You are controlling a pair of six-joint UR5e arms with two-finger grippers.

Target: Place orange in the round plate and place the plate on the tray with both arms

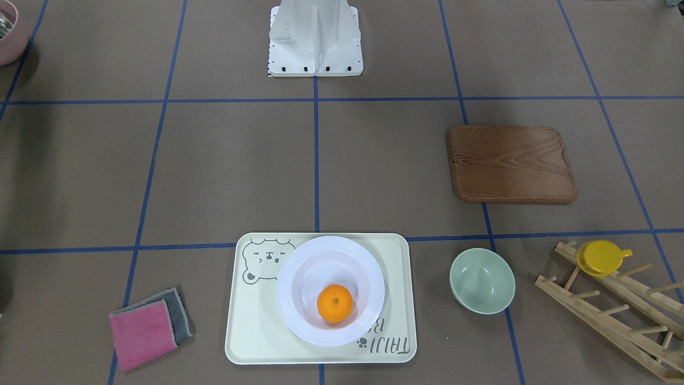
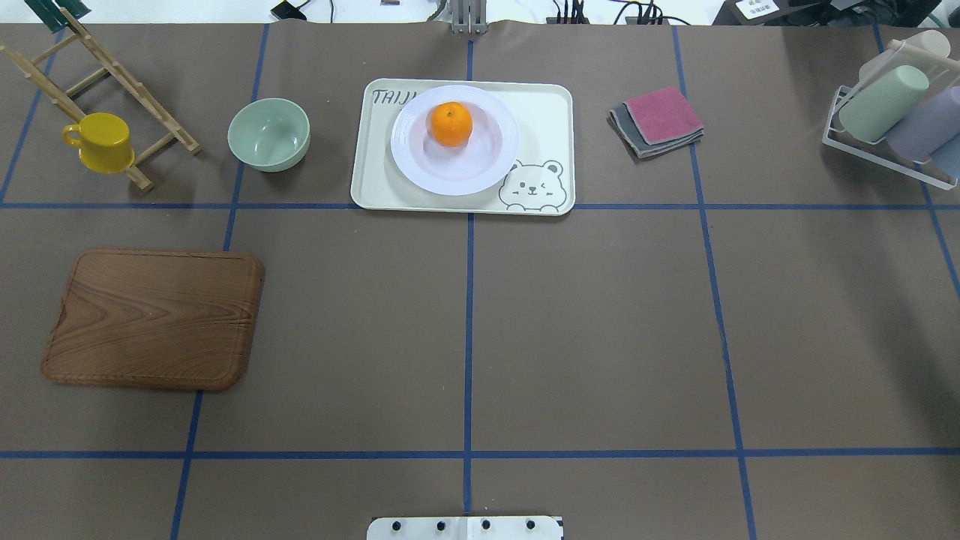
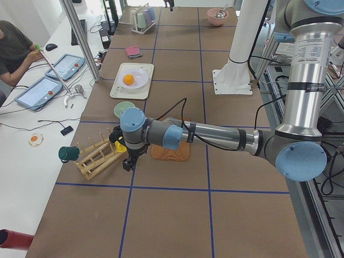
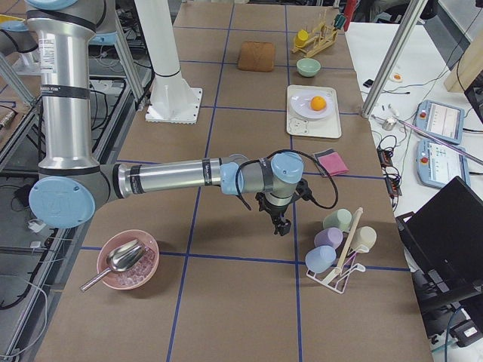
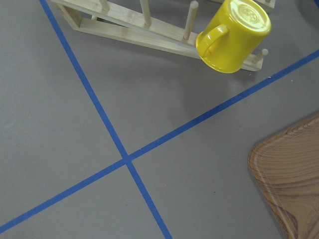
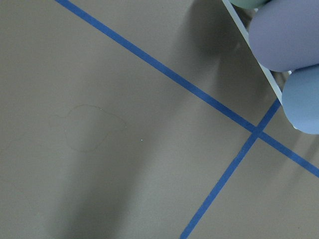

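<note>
Resting in the sunken centre of the round plate (image 1: 368, 278), the orange (image 1: 334, 303) sits well inside the ridged rim, and the plate itself lies flat on the tray (image 1: 251, 331), partly covering the lettering and one ear of the bear drawing. By my judgement both parts of the task are done as things lie now: fruit in plate, plate on tray.

Neither arm is near them. The left gripper (image 3: 127, 165) hangs well above the worktop (image 1: 240, 160) beside the wooden peg rack (image 1: 614, 315), and the right gripper (image 4: 281, 226) hangs at the other end, by a wire stand of pastel cups (image 4: 336, 235). Both are open, and nothing appears to be carried. The next move probably calls for no more than parking the arms without brushing the racks.

The orange is matte and finely pitted with a small stem dimple. The plate is glossy white, deep, with concentric ridges. The tray is smooth cream, rectangular with rounded corners and a low raised lip.
</note>
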